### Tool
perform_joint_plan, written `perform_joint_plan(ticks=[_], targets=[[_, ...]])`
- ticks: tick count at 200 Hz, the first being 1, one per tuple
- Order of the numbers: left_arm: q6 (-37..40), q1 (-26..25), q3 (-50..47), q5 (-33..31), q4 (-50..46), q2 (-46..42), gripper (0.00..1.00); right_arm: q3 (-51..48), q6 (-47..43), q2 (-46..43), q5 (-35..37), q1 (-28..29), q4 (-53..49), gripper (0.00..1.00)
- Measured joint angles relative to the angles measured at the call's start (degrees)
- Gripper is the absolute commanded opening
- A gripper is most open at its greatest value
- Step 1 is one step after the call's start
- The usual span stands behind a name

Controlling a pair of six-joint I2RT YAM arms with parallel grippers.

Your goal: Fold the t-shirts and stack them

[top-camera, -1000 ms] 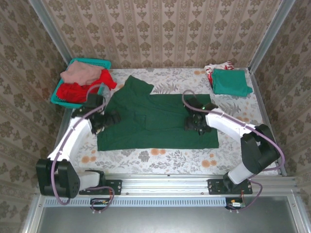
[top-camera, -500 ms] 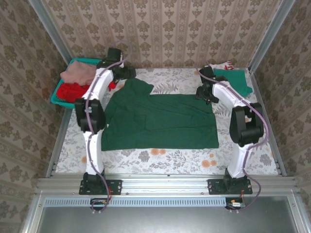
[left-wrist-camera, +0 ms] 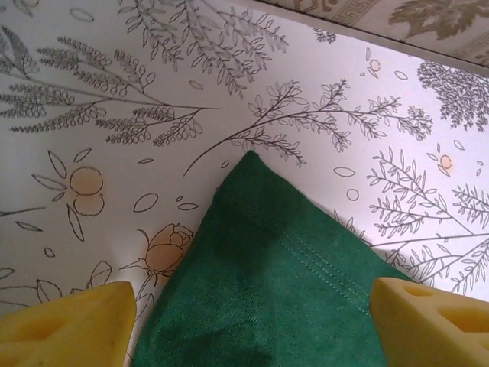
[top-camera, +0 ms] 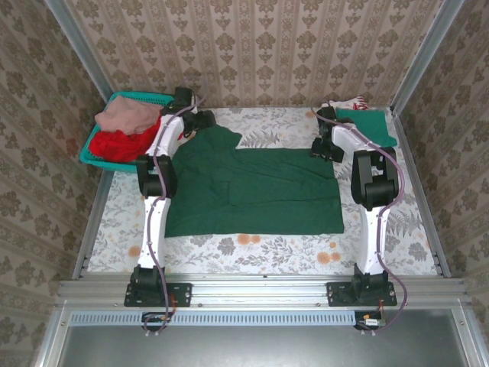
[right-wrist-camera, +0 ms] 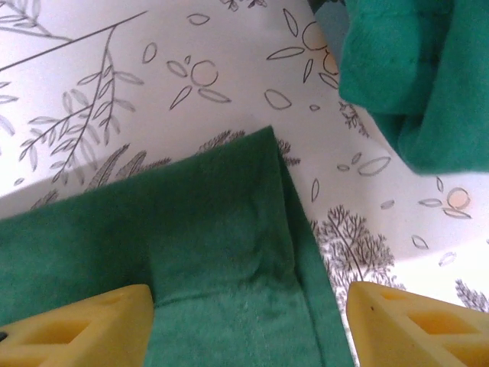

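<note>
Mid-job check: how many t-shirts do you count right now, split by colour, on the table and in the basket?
dark green t-shirt: 1
red t-shirt: 1
dusty pink t-shirt: 1
teal-green t-shirt: 1
white-red t-shirt: 1
Total: 5

I count five soft cloth t-shirts: one large dark green tee [top-camera: 252, 191], one folded teal-green tee [top-camera: 373, 127], one white-red tee [top-camera: 353, 101], one dusty pink tee [top-camera: 126, 116] and one red tee [top-camera: 114, 145]. I also count one teal plastic mesh basket [top-camera: 141, 97].

Teal-green tee [top-camera: 380, 124] hides most of the white-red tee [top-camera: 354, 101].
</note>
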Motion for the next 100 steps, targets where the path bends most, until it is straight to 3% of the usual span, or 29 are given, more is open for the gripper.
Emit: perform_joint_plan(ticks=[49, 77, 100], targets=[[-3.23, 0.04, -0.52, 1.88, 0.57, 0.02, 0.25, 4.57, 0.26, 3.39, -3.96, -1.11, -0.66, 0.68], [-3.48, 0.46, -0.81, 2.84, 0.50, 0.22, 0.08, 6.71, 0.63, 4.61, -4.09, -1.18, -2.25, 0.66], [-3.17, 0.94, -0.87, 3.23, 0.09, 0.22, 0.00, 7.28, 1.29, 4.85, -4.13, -1.31, -3.13, 0.63]])
